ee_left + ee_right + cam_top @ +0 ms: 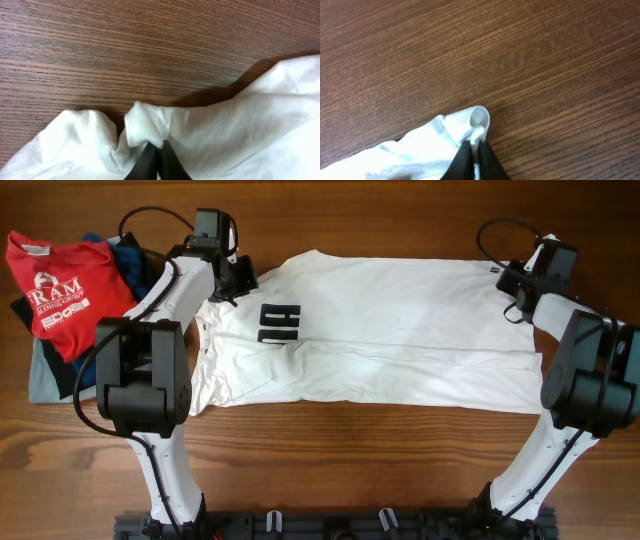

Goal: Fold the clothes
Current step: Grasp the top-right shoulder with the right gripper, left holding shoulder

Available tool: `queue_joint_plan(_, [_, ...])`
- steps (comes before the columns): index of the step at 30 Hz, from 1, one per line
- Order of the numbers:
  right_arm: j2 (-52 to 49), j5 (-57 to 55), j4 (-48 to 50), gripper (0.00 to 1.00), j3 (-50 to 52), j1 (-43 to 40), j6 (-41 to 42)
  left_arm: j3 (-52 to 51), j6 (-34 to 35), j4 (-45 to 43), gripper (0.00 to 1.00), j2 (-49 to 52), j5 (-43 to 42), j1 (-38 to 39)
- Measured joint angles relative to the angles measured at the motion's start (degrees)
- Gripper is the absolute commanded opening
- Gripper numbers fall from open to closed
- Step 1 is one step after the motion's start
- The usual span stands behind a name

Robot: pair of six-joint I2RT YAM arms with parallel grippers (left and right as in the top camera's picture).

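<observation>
Brown wood-grain worktop (350, 450) carries the white PUMA T-shirt (400, 320), spread flat across its middle, its near part folded over and only part of the black lettering showing. Left of it lies a red T-shirt (60, 290) on top of dark blue and grey garments (130, 260). The 2 claws sit at the white shirt's far edge. The left claw (158, 147), at the far left corner, is pressed together, pinching a bunched fold of white cloth. The right claw (475, 146), at the far right corner, is pressed together on a small rolled tip of cloth.
</observation>
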State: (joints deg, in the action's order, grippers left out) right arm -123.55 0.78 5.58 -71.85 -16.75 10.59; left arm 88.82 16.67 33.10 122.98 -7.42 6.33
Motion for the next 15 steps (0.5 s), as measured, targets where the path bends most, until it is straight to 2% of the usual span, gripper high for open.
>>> queue_joint_plan(9, [3.1, -1.07, -7.54, 0.08, 0.0, -0.98, 1.29, 0.0, 0.0, -0.04, 0.04, -0.28, 0.02, 0.0])
queue_joint_plan(15, [9.7, -1.75, -12.28, 0.1, 0.24, -3.04, 1.53, -0.04, 0.0, 0.83, 0.04, -4.68, 0.02, -0.07])
